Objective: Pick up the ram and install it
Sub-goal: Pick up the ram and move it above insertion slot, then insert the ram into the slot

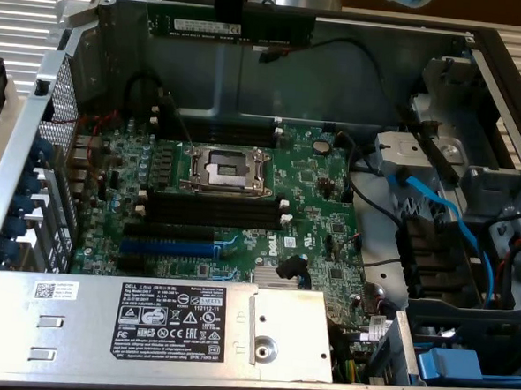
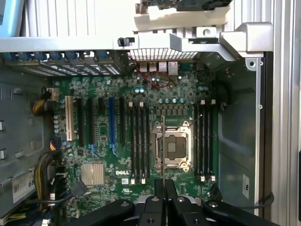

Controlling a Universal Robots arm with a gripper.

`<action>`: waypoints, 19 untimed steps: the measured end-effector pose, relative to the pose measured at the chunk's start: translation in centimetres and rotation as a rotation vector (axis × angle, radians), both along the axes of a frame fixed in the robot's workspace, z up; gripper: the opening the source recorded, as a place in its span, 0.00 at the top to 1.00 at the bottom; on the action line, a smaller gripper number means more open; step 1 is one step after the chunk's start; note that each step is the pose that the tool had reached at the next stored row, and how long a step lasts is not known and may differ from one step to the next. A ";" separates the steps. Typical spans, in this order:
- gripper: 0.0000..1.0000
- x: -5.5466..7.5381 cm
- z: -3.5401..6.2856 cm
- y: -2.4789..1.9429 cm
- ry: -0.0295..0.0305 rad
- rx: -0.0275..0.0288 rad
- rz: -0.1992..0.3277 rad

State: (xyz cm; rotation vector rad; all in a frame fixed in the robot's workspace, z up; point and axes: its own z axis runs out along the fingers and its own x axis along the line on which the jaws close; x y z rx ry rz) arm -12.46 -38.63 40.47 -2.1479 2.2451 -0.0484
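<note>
You have an open computer case (image 1: 373, 87) lying on a pale ribbed surface (image 1: 20, 8). Start on the exterior view's left: there is a metal wall full of little holes (image 1: 64, 103). Next comes the green board (image 1: 321, 216) on the floor of the case. In its middle sits the silver chip holder (image 1: 228, 168). Just nearer than that lie the black slots (image 1: 215, 212) with white clips at their ends, and nearer still a blue slot (image 1: 167, 243). At the near edge is a big silver box (image 1: 83, 348) with a black label. On the exterior view's right, blue cables (image 1: 439, 204) loop past grey metal parts.

Your claw (image 1: 229, 7) is up at the far side of the case. It is squeezed tight on the ram (image 1: 187, 24), around its middle. The ram hangs level in the air by the far wall, well apart from the black slots. It is not in a slot yet.

The exterior view gives you the ram's flat side with its white label. The wrist view looks straight down at the board, so there the ram is a thin dark line coming out between the claw's fingers (image 2: 171, 195) and crossing the chip holder. That view also gives you some yellow wires (image 2: 40, 106) and a small silver cooling block (image 2: 92, 174).
</note>
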 end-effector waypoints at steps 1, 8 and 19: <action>0.88 0.0 0.00 0.00 0.0001 -0.0001 0.000; 0.88 0.0 0.00 -0.01 0.0003 -0.0001 0.000; 0.88 -0.3 -0.08 -0.02 0.0003 0.0116 0.000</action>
